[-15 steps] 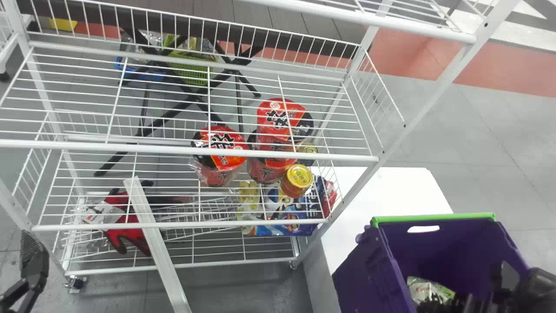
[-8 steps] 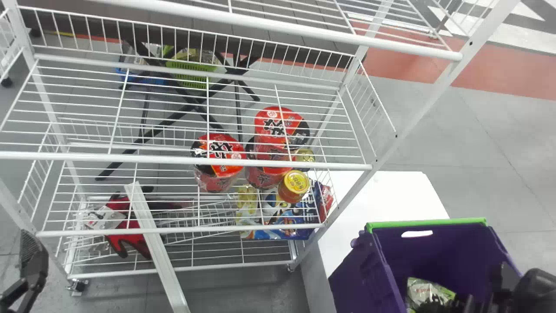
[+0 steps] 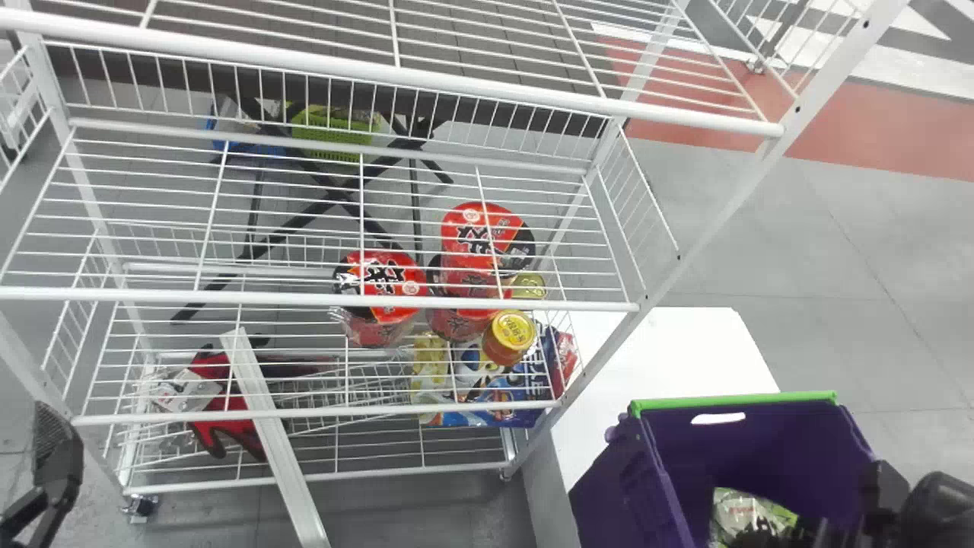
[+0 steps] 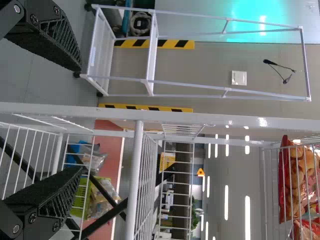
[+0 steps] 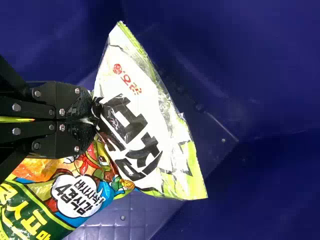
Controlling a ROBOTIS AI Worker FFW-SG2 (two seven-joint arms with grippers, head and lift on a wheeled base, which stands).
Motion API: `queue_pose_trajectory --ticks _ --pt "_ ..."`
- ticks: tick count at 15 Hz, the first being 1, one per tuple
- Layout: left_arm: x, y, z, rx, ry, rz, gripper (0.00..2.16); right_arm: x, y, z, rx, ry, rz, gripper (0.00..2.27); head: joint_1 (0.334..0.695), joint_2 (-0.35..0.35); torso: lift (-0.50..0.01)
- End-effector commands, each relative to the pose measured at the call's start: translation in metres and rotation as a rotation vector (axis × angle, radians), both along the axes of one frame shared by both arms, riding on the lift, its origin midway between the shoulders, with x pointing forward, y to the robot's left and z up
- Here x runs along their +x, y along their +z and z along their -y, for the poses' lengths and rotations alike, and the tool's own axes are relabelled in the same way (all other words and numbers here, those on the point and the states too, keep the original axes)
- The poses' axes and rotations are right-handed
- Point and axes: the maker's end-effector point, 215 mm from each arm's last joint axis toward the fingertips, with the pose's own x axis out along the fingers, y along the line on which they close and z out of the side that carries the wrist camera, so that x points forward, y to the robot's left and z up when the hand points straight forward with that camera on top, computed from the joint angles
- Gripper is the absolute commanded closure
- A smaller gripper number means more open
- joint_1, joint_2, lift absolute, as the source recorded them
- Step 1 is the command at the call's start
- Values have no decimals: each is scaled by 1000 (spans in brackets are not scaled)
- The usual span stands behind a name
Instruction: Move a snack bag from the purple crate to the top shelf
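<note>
My right gripper (image 3: 818,530) is low inside the purple crate (image 3: 662,479), by a white and green snack bag (image 3: 742,514). In the right wrist view my right gripper (image 5: 90,120) is shut on the edge of that snack bag (image 5: 132,120); a colourful bag (image 5: 65,200) lies beside and partly under the fingers. My left gripper (image 3: 46,483) is parked at the head view's left edge; the left wrist view shows the left gripper (image 4: 75,120) open, nothing between its fingers. The rack's highest visible shelf (image 3: 426,72) crosses the head view's top.
Red noodle packs (image 3: 384,285) and a yellow-lidded jar (image 3: 510,335) stand on a lower shelf. A white board (image 3: 274,434) leans against the rack. The crate is on a white table (image 3: 670,358). Red snack packs (image 4: 300,185) sit high on the rack.
In the head view the rack has shifted downward, bringing more of the upper shelf into view, and the crate has slid leftward. The left gripper keeps about the same place.
</note>
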Motion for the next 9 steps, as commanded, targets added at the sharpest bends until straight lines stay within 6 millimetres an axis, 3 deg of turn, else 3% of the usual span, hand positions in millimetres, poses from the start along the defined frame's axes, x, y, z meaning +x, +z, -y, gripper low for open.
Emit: queue_pose_trajectory --ticks 1,9 --pt "0 0 0 1 -1 0 124 0 0 0 0 -1 2 2250 695 -350 -332" --pt "2 0 2 1 -8 -2 124 -2 1 4 -8 0 -5 2250 695 -350 -300"
